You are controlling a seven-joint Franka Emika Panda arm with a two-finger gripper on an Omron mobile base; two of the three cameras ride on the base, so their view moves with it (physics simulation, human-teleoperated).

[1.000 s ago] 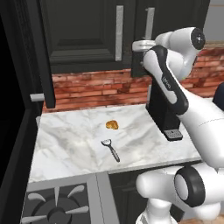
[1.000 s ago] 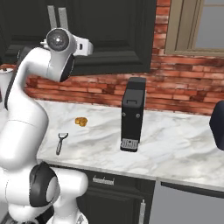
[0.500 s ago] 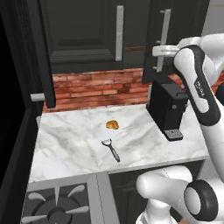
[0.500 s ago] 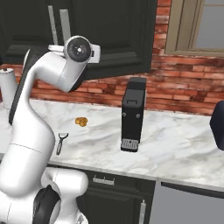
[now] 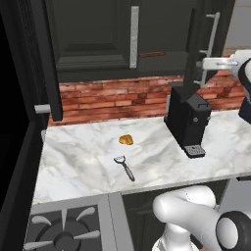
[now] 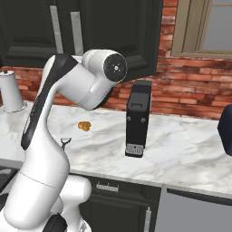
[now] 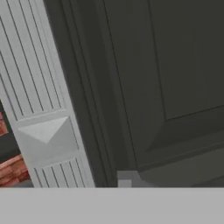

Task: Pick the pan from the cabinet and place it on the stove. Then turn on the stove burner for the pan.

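- The pan (image 5: 151,54) lay inside the cabinet (image 5: 93,34), up on the wall. Only a thin brown strip that looked like its handle stood out against the dark interior behind the opened right-hand door (image 5: 195,49).
- Nearest the base, the stove (image 5: 59,231) showed a black pronged grate on its grey steel top, at the left end of the counter.
- On the marble counter (image 5: 78,171), a small silver-headed peeler (image 5: 124,167) lay near the front edge, and an orange-brown lump (image 5: 126,139) sat just behind it, the two apart.
- Farther right on the same counter, a black coffee machine (image 5: 188,119) stood upright in front of the brick backsplash (image 5: 108,100).
- In the right base view, a pale cylinder (image 6: 10,90) stood at the counter's far left against the bricks.
- Above the coffee machine, the gripper (image 5: 206,62) was raised at the edge of the open door, beside its silver bar handle (image 5: 212,39).
- How far the pincer stood open could not be told, nor whether it had hold of anything.
- The hand view looked closely at a dark panelled door face, with a pale ribbed strip (image 7: 41,109) along its left side.
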